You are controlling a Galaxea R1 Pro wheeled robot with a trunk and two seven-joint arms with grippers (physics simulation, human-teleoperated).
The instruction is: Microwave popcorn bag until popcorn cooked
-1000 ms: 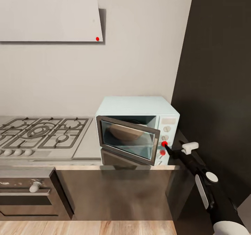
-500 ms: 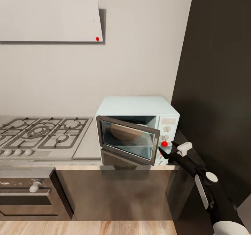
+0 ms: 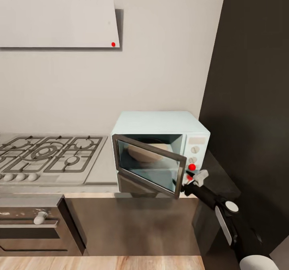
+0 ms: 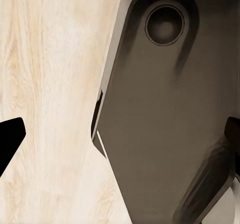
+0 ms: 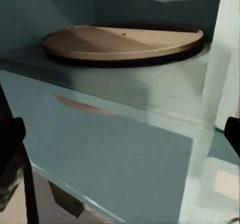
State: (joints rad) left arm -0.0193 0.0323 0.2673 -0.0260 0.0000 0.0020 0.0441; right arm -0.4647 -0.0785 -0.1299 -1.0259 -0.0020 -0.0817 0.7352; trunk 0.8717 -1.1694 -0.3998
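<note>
One door hangs ajar on the microwave, and the right pincer sits at its free edge, tips spread wide, likely placed to swing it. Inside, no bag rests on the turntable. Left pincer, also spread, faces the floor.

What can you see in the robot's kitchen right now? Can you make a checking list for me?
Surface: grey countertop holds the microwave.
Job's things: mint-blue microwave, glass door ajar; no popcorn bag inside it.
Clutter: nothing seen.
Grippers: right gripper by the door's free edge, under the red knobs, fingers apart; left gripper open, over wooden floor and a dark grey panel.
Cables: nothing seen.
Surroundings: gas hob, oven, white hood, dark tall cabinet.
</note>
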